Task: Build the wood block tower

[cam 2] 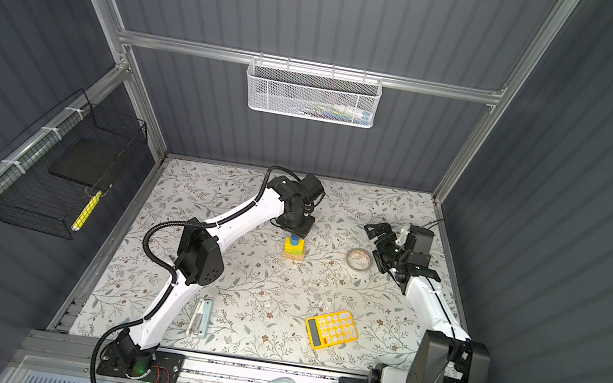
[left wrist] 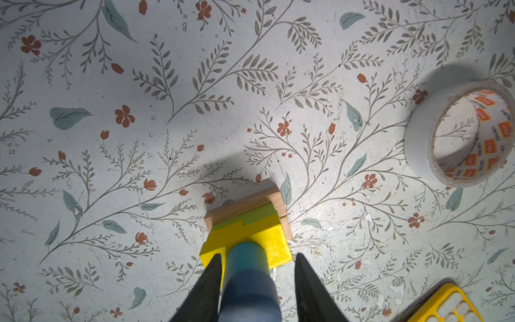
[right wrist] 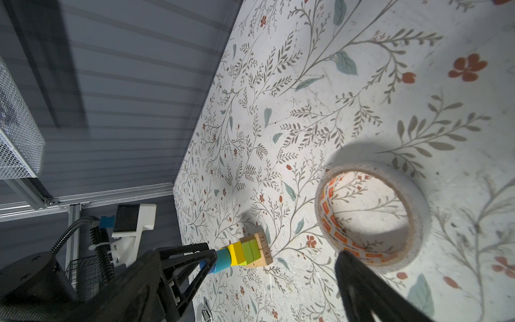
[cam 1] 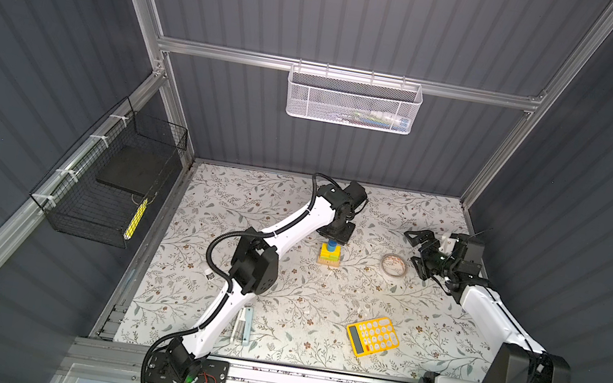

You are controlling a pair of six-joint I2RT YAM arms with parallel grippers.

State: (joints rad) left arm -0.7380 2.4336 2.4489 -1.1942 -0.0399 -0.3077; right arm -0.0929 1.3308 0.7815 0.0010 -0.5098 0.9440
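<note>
- Blue cylinder [left wrist: 248, 267] closest up, topping the wood block tower [cam 1: 329, 254]. Grip status?
- My left gripper [left wrist: 258, 255] straddles it, loose, gap on one side. My right gripper [cam 1: 412, 247] gapes wide, empty.
- Tower where?
- Mid table [cam 1: 298, 305]; tape roll [cam 1: 393, 265] at its 3 o'clock, calculator [cam 1: 373, 335] at 5.

Floral table [cam 1: 300, 292] carries block tower [cam 1: 329, 254], tape roll [left wrist: 417, 139] and yellow calculator [cam 1: 373, 335].
</note>
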